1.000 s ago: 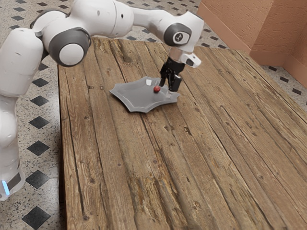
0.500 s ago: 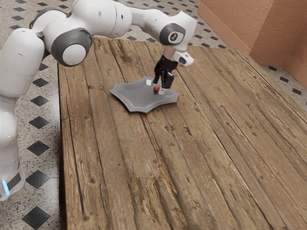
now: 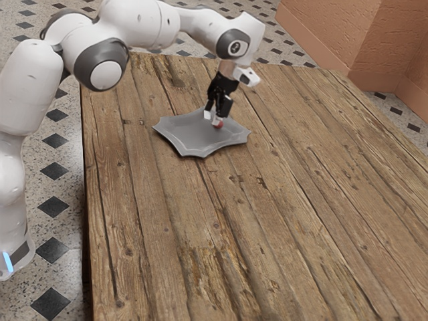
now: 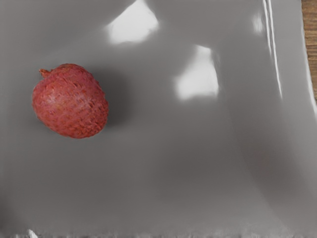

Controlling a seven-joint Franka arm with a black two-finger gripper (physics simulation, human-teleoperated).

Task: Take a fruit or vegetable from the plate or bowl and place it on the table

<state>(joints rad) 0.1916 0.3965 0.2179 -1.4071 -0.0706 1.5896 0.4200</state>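
1. End effector (image 3: 215, 115) spread open over plate (image 3: 195, 143); lychee (image 4: 69, 101) sits on plate
2. Off-centre descent could knock lychee toward plate's rim
3. Lopsided squeeze might roll it, round shape

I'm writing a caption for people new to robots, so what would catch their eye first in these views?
Probably the bumpy red fruit, lying on the grey plate with its pointed, wavy rim. Next, the white arm, reaching in from the exterior view's upper left, with its black gripper low over the plate, close to the fruit.
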